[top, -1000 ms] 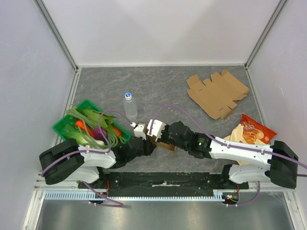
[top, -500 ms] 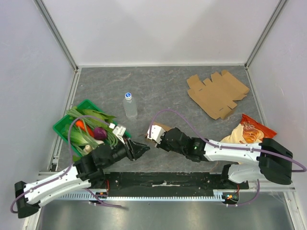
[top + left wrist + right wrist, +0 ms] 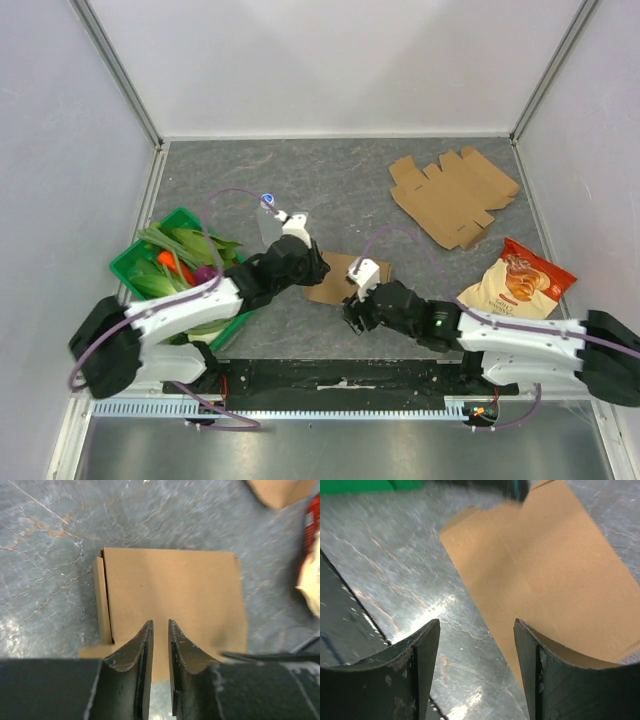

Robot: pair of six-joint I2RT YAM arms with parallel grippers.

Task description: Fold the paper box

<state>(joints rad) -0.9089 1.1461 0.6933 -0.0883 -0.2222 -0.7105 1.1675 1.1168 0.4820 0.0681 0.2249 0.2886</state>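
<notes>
The paper box (image 3: 338, 280), brown cardboard folded flat, lies on the grey table between my two grippers. In the left wrist view the box (image 3: 175, 590) is below my left gripper (image 3: 160, 622), whose jaws stand only a narrow gap apart with nothing between them. From above, the left gripper (image 3: 316, 268) hovers over the box's left edge. My right gripper (image 3: 476, 622) is wide open and empty, above the table and the box's (image 3: 545, 565) near edge. From above, the right gripper (image 3: 353, 314) sits just near of the box.
A flat unfolded cardboard sheet (image 3: 455, 196) lies at the back right. A chips bag (image 3: 520, 280) lies on the right. A green basket (image 3: 132, 262) of vegetables stands on the left, with a water bottle (image 3: 268, 207) behind the left arm.
The right gripper opened, let go of the box and drew back toward the near edge. The left arm swung in from the near left to over the box, which now lies flat.
</notes>
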